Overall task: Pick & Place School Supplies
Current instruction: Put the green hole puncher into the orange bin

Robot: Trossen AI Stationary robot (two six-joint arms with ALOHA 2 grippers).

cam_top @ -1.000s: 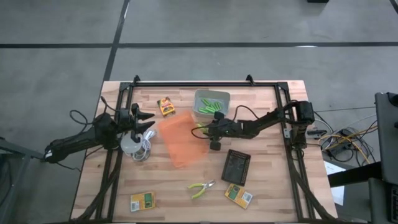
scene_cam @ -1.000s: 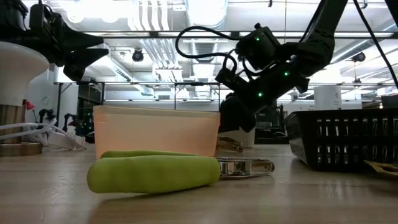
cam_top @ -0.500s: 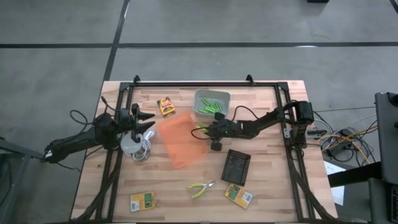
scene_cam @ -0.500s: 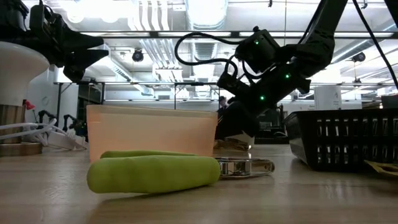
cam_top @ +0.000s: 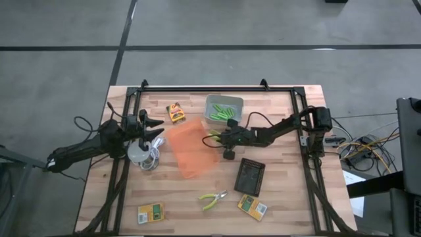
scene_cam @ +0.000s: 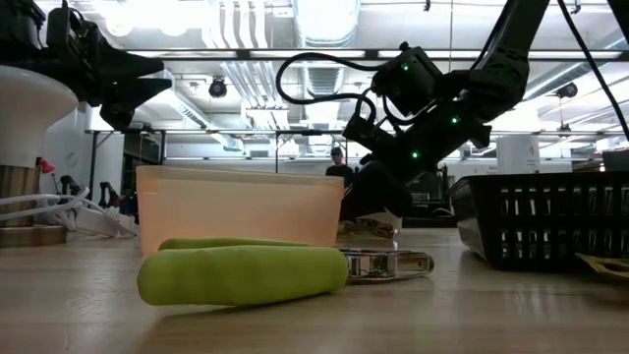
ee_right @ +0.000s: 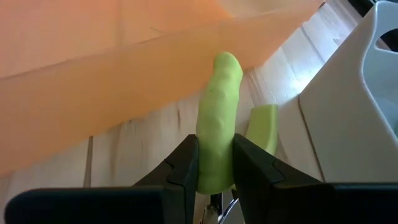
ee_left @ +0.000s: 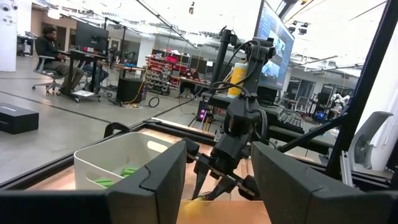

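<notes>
Between right pincer fingers, green plier handle.

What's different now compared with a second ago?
The right gripper by the orange bin has closed on one handle of the green pliers. The orange bin has shifted slightly in the low view. The left gripper, the other pliers and the boxes stayed as they were.

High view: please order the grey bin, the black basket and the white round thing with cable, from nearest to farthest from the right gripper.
From the right gripper, shut on green-handled pliers:
1. Grey bin, just beyond it toward the table's far edge.
2. Black basket, toward the near edge, a bit farther.
3. White round thing, far off on the left arm's side.
</notes>
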